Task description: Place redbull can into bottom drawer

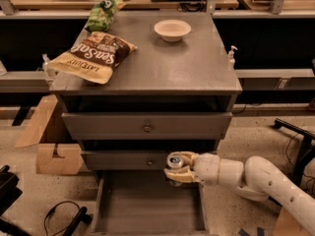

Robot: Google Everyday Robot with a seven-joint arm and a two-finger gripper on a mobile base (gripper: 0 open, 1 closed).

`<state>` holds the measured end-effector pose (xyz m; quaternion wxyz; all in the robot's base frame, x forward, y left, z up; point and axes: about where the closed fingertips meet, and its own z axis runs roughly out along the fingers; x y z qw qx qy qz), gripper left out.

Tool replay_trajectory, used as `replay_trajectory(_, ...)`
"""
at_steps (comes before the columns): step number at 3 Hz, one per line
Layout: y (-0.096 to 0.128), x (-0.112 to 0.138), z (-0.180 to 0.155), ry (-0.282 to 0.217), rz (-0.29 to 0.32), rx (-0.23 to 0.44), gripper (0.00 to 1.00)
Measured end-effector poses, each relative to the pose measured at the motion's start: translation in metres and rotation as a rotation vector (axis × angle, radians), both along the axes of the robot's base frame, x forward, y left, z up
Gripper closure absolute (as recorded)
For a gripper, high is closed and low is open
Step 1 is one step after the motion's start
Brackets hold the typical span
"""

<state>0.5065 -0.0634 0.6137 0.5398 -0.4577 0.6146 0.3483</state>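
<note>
The claw (176, 171) is clamped round the redbull can (174, 160), its silver top facing up; the can looks upright, though its lower body is hard to make out. It hangs over the back of the open bottom drawer (147, 208), just in front of the middle drawer (123, 160) - gripped high, I judge, so it can be lowered into the drawer without tipping. The arm (268, 181) reaches in low from the right, nearly level, wrist pointing left; above, the worktop (187, 68) carries a chip bag (93, 55) and a white bowl (172, 29) - well apart from the can.
</note>
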Motion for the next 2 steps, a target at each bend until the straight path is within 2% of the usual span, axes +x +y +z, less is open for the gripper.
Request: replay_trajectory(2, 0.076, 0.05, -0.097, -0.03, 0.035, 0.008, 1.0)
